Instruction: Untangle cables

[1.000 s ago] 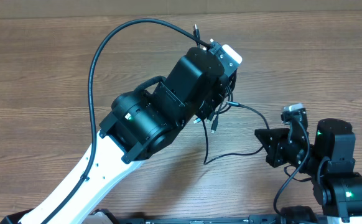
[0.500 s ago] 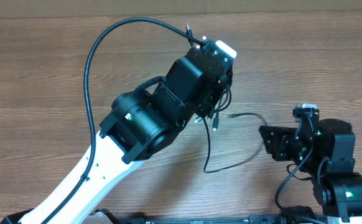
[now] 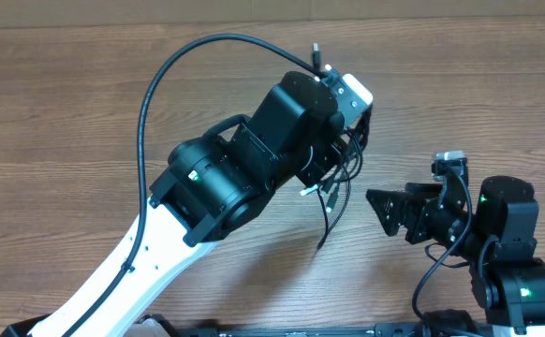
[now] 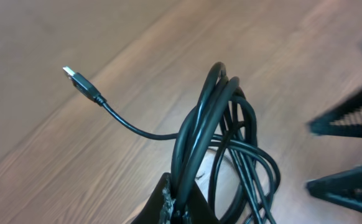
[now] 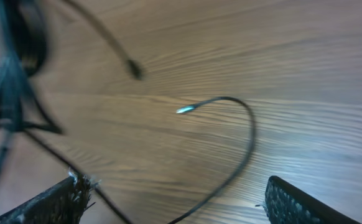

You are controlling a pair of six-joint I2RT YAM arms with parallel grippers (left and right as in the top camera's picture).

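Observation:
My left gripper (image 4: 180, 198) is shut on a bundle of thin black cables (image 4: 231, 130), looped several times and held above the wooden table. One strand sticks out to a silver-tipped plug (image 4: 75, 76). Overhead, the cables (image 3: 332, 197) dangle below the left gripper (image 3: 353, 129), a loose end hanging above the table. My right gripper (image 3: 377, 212) stands open just right of the dangling strands, holding nothing. In the right wrist view its jaws (image 5: 176, 186) are wide apart, with a curved strand and its silver tip (image 5: 184, 110) between and beyond them. The blurred bundle (image 5: 13, 56) is at the left.
The left arm's own thick black cable (image 3: 155, 94) arcs over the wooden table (image 3: 57, 94) at the back left. The right arm's base (image 3: 516, 281) sits at the front right edge. The right gripper's fingers (image 4: 349, 112) show at the right of the left wrist view.
The right gripper has opened and let go of the strand it was pulling. The freed strand swung back under the left gripper, which moved slightly right.

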